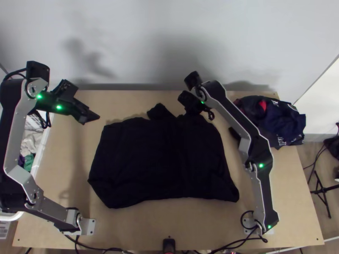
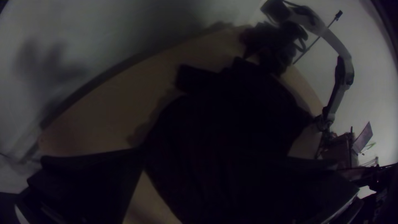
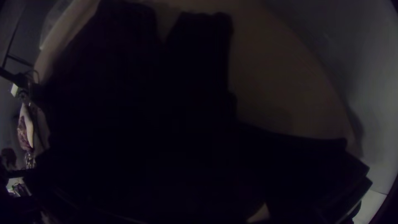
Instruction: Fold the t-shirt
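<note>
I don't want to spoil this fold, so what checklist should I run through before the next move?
1. T-shirt wholly on the table: ok.
2. Shirt's near edge straight: not ok, it runs unevenly.
3. Left claw off the shirt: ok, open beside its far left corner.
4. Right claw free of cloth: cannot tell, black against black.
5. Clothes pile apart from the shirt: ok, at the far right.

There's room between left gripper (image 1: 94, 117) and t-shirt (image 1: 144, 163); right arm (image 1: 261, 154) (bent) obstructs towards clothes pile (image 1: 286, 122).
</note>
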`<action>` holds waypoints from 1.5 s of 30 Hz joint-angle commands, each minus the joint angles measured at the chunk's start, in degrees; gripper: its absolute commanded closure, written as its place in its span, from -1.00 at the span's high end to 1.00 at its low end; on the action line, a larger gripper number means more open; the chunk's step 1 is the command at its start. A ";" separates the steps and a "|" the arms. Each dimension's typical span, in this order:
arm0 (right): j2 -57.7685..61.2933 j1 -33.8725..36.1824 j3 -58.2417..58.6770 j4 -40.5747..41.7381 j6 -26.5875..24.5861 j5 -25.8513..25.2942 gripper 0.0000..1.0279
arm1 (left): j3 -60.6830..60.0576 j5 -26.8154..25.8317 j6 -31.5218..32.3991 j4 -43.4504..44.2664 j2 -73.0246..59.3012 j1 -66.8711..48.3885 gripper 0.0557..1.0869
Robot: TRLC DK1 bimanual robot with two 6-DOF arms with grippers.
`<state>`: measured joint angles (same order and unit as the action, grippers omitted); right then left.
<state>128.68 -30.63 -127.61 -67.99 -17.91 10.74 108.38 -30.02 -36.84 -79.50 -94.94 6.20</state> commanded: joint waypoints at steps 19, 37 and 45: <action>7.64 -4.00 -3.43 6.64 0.42 0.24 0.68 | -2.38 1.63 -2.36 0.14 1.42 4.00 0.90; 8.78 -4.00 -2.82 13.23 1.21 0.33 -0.54 | -6.60 1.63 -5.26 0.14 4.50 7.16 0.90; 5.00 -4.00 -2.47 13.76 2.18 0.33 -0.94 | -7.92 1.54 -5.44 0.23 6.25 7.51 0.90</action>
<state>136.86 -34.65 -130.43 -55.05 -16.49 11.11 101.65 -28.38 -42.04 -79.35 -90.02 13.32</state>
